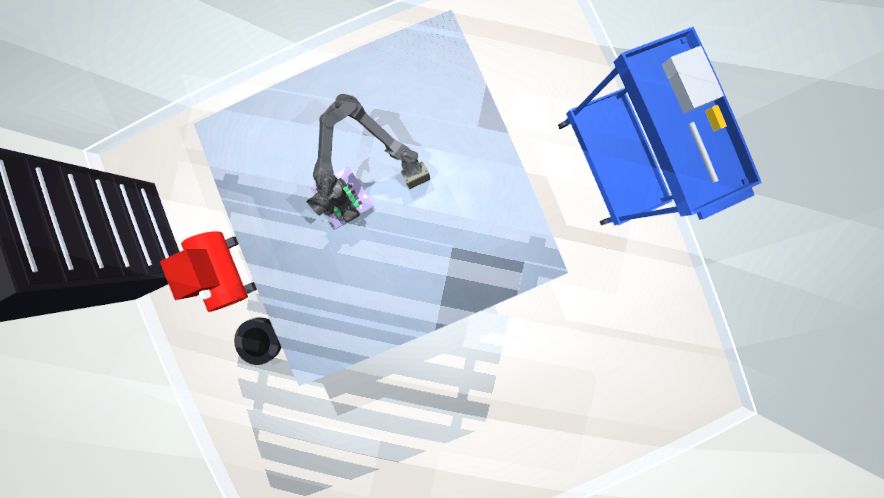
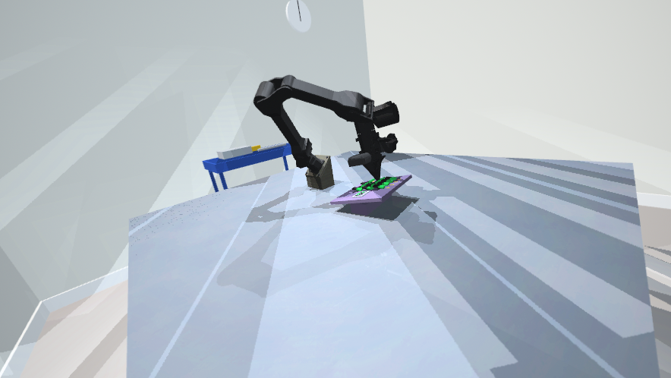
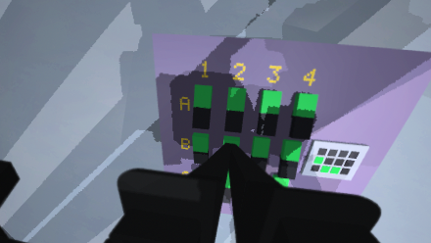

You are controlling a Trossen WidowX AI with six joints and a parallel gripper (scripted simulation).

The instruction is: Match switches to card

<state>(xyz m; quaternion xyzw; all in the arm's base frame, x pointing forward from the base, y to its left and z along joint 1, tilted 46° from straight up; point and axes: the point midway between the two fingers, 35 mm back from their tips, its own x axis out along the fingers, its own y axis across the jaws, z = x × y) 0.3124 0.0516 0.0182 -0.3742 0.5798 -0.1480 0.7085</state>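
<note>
Apparently you're partway through, your end effector (image 1: 339,199) (image 2: 377,175) (image 3: 229,148) shut over switch B2 (image 3: 231,139), with largely hidden row C (image 3: 281,181) unconfirmed against the card (image 2: 360,193) (image 3: 358,162).

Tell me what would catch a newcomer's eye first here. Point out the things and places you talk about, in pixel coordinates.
Probably the blue cart (image 1: 665,162) (image 2: 244,162), right of the table in the top view, and the red machine (image 1: 223,272) at its left. Then the purple panel (image 1: 364,196) (image 2: 381,195) (image 3: 392,93) of green-and-black switches, beneath the closed gripper (image 2: 377,176) (image 3: 229,148).

Pale grey walls (image 1: 804,309) (image 2: 516,70) surround a cream floor (image 1: 556,383). A blue cart (image 1: 630,154) (image 2: 244,162), a red machine (image 1: 225,272) and a round clock (image 2: 295,16) show; slanting shadows band the worktop (image 1: 395,296) (image 2: 329,305).
</note>
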